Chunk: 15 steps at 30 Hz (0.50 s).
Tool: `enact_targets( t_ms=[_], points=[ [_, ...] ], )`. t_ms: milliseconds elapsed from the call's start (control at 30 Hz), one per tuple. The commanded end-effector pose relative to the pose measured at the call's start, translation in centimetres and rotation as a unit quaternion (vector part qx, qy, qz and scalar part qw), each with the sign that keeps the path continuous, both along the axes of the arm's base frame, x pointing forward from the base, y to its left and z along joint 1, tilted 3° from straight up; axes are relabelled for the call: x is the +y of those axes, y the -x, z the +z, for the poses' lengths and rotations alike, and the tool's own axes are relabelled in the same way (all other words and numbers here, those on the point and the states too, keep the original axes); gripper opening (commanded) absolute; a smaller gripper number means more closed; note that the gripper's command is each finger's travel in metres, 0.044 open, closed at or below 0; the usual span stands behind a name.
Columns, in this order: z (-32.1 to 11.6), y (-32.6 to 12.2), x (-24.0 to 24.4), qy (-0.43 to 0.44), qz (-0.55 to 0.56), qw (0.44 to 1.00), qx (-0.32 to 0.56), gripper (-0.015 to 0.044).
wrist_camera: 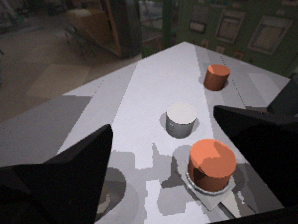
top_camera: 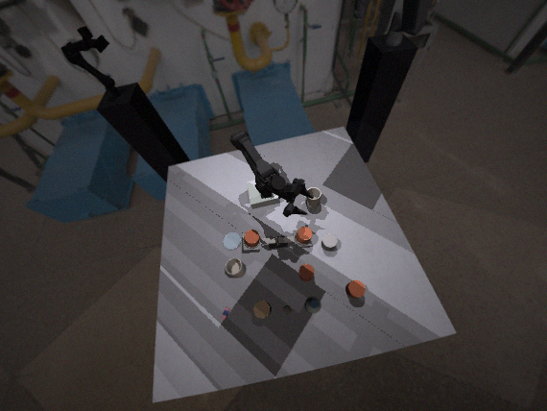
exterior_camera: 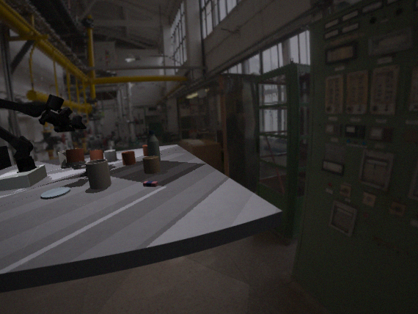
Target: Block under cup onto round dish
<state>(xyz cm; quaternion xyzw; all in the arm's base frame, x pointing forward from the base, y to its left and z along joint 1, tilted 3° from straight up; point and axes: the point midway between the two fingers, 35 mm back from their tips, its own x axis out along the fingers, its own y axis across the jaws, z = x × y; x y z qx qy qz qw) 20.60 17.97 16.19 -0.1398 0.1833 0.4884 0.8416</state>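
An orange cup (top_camera: pixel 251 238) (exterior_camera: pixel 75 157) stands on the left pan of the small balance (top_camera: pixel 277 242) in the top view. The identical orange cup (top_camera: pixel 304 234) (exterior_camera: pixel 96 155) (wrist_camera: pixel 212 166) stands on the right pan. I cannot tell which end sits lower. No block shows under either cup. The round dish (top_camera: pixel 231 241) (exterior_camera: pixel 55 192) is a flat pale-blue disc, bare, just left of the left cup. My gripper (top_camera: pixel 308 204) (wrist_camera: pixel 162 119) is open and empty, up behind the right cup and near the tall beige cup. In the wrist view the right cup is low, near the right finger.
A tall beige cup (top_camera: pixel 313 198) stands behind the right pan. A white cylinder (top_camera: pixel 329 241) (wrist_camera: pixel 180 121) stands right of it. A grey cup (top_camera: pixel 233 266) (exterior_camera: pixel 98 174) is near the dish. Other orange cylinders (top_camera: pixel 306 272) (top_camera: pixel 356 289), a tan one (top_camera: pixel 262 309) and a bottle (top_camera: pixel 313 304) stand in front.
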Motion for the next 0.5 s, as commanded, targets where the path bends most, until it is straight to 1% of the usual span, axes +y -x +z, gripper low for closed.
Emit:
enact_targets(
  t_ms=[0,233,467],
  points=[
    [0.3,-0.3,-1.1,0.011,-0.063,0.997,0.038,0.044],
    [0.4,-0.5,-3.3,0.031,-0.166,0.981,0.095,0.044],
    [0.9,-0.1,-6.0,0.049,-0.272,0.951,0.137,0.044]
  ],
)
